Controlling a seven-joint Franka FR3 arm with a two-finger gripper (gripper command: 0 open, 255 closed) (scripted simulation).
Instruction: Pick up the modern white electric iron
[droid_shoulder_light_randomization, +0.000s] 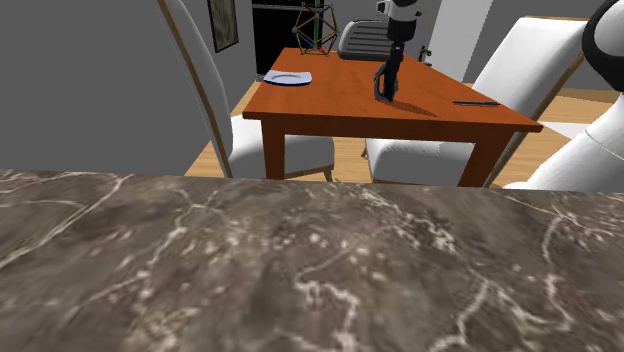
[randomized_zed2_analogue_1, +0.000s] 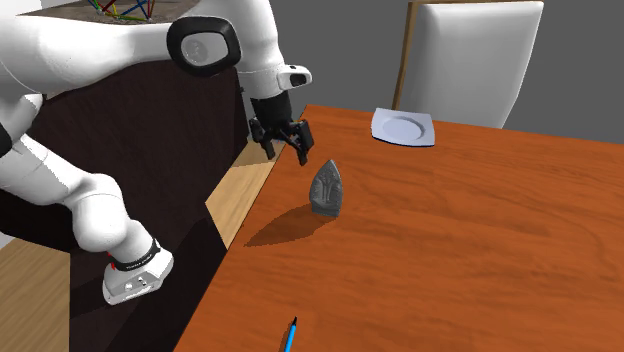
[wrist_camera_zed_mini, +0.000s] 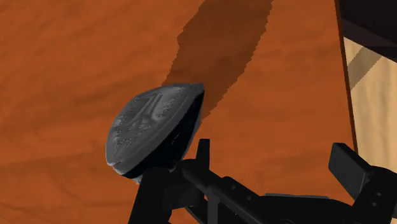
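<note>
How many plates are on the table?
1. The plate lies on the table near the edge by the white chair, beyond the iron. Nothing seems to hide another.

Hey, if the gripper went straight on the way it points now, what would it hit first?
Probably the dark grey iron: it stands just ahead of one finger of the open gripper, while the gap between the fingers faces bare table. Depth is hard to judge.
</note>
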